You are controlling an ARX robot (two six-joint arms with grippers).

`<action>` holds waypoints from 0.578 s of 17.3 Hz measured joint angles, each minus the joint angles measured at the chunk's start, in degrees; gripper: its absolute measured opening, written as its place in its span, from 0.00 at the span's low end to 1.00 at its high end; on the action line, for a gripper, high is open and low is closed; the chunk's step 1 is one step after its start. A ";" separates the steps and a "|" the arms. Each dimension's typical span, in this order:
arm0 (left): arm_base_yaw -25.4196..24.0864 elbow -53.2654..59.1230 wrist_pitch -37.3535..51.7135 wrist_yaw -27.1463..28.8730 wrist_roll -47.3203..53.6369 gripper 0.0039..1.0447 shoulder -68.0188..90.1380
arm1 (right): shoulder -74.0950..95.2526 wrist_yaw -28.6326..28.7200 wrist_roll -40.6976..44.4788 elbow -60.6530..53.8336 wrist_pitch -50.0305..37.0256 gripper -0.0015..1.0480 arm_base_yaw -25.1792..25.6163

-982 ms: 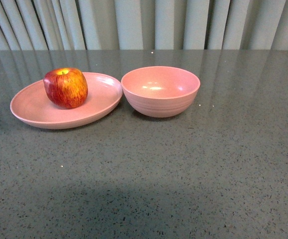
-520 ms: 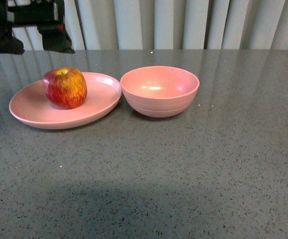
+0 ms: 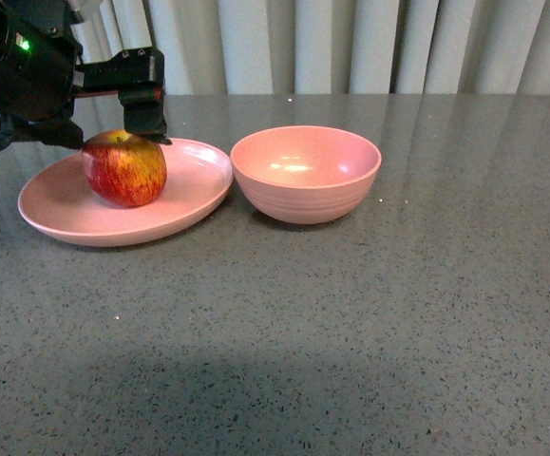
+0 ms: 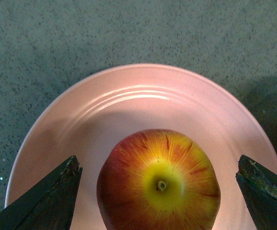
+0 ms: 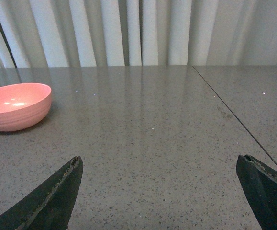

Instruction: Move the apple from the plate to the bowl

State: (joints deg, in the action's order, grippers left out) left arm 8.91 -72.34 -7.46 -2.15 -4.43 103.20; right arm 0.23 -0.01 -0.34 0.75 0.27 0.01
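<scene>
While the apple [image 3: 124,171] sits on the plate [image 3: 66,217], the left gripper [image 4: 158,161] hangs right over the plate with its 2 fingers spread wide, 1 on each side of the apple and clear of it. The step in hand looks like the reach for the grasp; nothing is lifted yet. The bowl [image 3: 306,180] stands empty just beside the plate. The right gripper [image 5: 158,160], also spread apart, hovers over bare table [image 3: 350,332] well away from the plate. Next, I judge, the left gripper must drop until its fingers flank the apple's widest part, close firmly on the smooth round skin, then lift above the plate's rim and cross to the bowl.
</scene>
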 joint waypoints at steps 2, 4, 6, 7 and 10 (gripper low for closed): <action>0.17 -0.94 -1.70 1.11 1.16 0.94 1.75 | 0.00 0.00 0.00 0.00 0.02 0.94 0.00; 0.17 -1.31 -1.97 1.77 1.90 0.94 2.91 | 0.00 0.00 0.00 0.00 0.00 0.94 0.00; 0.17 -1.31 -2.10 1.70 1.92 0.94 3.61 | 0.00 0.00 0.00 0.00 0.00 0.94 0.00; 0.17 -1.31 -2.32 1.70 1.92 0.94 3.82 | 0.00 0.00 0.00 0.00 0.00 0.94 0.00; 0.33 -1.31 -2.32 1.07 2.08 0.88 4.00 | 0.00 0.00 0.00 0.00 0.00 0.94 0.00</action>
State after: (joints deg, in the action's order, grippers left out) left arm 9.23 -73.65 -9.78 -1.08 -2.35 107.20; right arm 0.23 -0.01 -0.34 0.75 0.27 0.01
